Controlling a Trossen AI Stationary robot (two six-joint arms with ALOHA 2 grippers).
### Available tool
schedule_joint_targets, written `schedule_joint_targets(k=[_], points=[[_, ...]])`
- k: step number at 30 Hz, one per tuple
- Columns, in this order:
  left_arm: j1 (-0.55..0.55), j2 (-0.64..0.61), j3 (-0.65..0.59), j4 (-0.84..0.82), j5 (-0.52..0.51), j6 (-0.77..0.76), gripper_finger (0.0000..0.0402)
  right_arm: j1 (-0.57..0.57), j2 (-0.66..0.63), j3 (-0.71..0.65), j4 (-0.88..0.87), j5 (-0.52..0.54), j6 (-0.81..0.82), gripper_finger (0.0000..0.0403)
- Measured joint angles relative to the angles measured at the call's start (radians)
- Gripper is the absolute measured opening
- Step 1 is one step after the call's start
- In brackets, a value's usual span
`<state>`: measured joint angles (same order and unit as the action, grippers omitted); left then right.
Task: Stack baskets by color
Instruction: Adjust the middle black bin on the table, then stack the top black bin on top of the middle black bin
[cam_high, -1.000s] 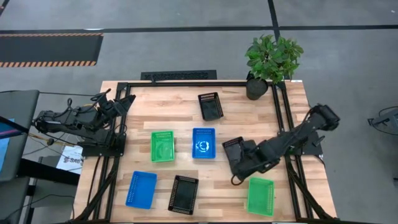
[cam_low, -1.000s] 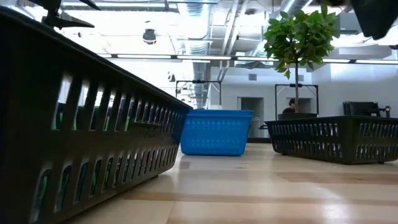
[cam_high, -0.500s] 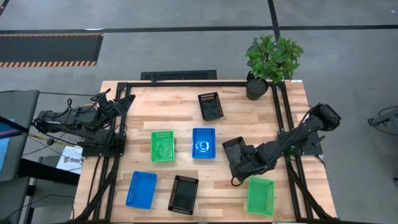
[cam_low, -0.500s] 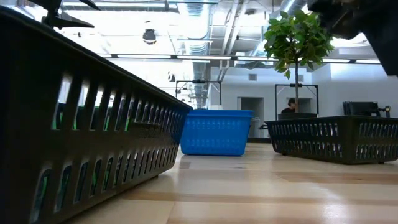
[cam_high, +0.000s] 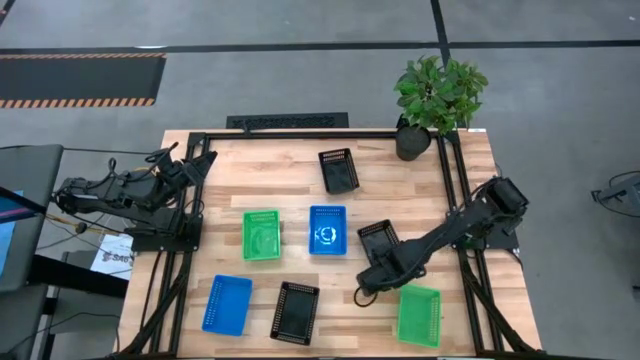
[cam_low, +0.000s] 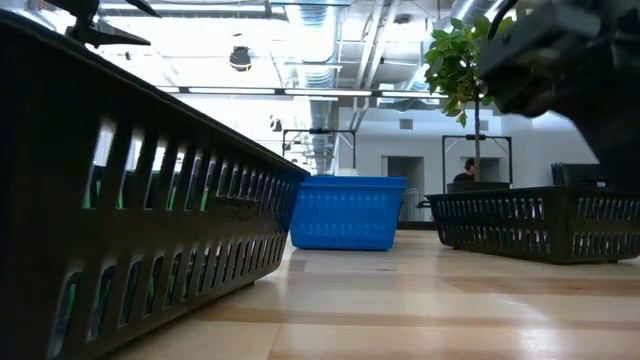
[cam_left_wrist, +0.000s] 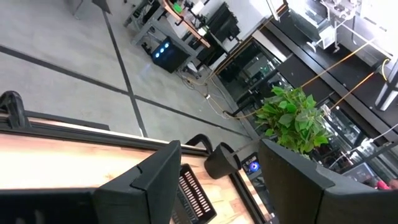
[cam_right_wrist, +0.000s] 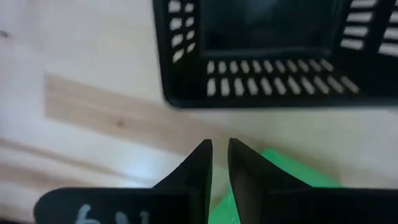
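Seven baskets lie on the wooden table in the high view: a black basket (cam_high: 338, 170) at the far side, a green basket (cam_high: 262, 234), a blue basket (cam_high: 327, 229) and a black basket (cam_high: 377, 239) in the middle, and a blue basket (cam_high: 227, 303), a black basket (cam_high: 295, 311) and a green basket (cam_high: 419, 314) near the front. My right gripper (cam_high: 362, 292) points down over bare wood between the middle black basket (cam_right_wrist: 267, 56) and the front green basket (cam_right_wrist: 283, 169); its fingers stand only a little apart and hold nothing. My left gripper (cam_left_wrist: 221, 186) waits open at the table's left edge.
A potted plant (cam_high: 438, 98) stands at the far right corner. A black frame rail (cam_high: 300, 133) runs around the table. In the low view the front black basket (cam_low: 150, 220) fills the left, and my right arm (cam_low: 570, 60) hangs above the middle black basket (cam_low: 540, 222).
My right gripper has come down and gone toward the table's near left, from above the middle black basket's near end to the bare wood just beyond it. The baskets have stayed where they were.
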<state>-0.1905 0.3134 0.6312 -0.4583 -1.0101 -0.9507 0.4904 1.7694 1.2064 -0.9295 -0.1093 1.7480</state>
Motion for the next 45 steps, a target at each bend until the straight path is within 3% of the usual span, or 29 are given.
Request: schedule_joint_targets(k=[18, 25, 28, 32, 38, 45], points=[[0.0, 0.0, 0.0, 0.0, -0.024, 0.009, 0.0203, -0.187, 0.018, 0.002, 0.028, 0.017, -0.273, 0.0074], [0.0, 0.0, 0.0, 0.0, -0.05, 0.01, 0.0203, -0.251, -0.077, 0.088, 0.025, -0.028, -0.442, 0.0074], [0.0, 0.0, 0.0, 0.0, -0.049, 0.009, 0.0203, -0.299, -0.143, 0.117, 0.005, 0.065, -0.496, 0.0074], [0.0, 0.0, 0.0, 0.0, -0.049, 0.008, 0.0203, -0.378, -0.222, 0.127, -0.039, 0.274, -0.517, 0.0078], [0.0, 0.0, 0.0, 0.0, -0.016, 0.004, 0.0203, -0.534, -0.243, 0.127, -0.035, 0.397, -0.644, 0.0135], [0.0, 0.0, 0.0, 0.0, -0.016, -0.005, 0.0203, -0.68, -0.09, 0.126, 0.014, 0.45, -0.794, 0.0229]])
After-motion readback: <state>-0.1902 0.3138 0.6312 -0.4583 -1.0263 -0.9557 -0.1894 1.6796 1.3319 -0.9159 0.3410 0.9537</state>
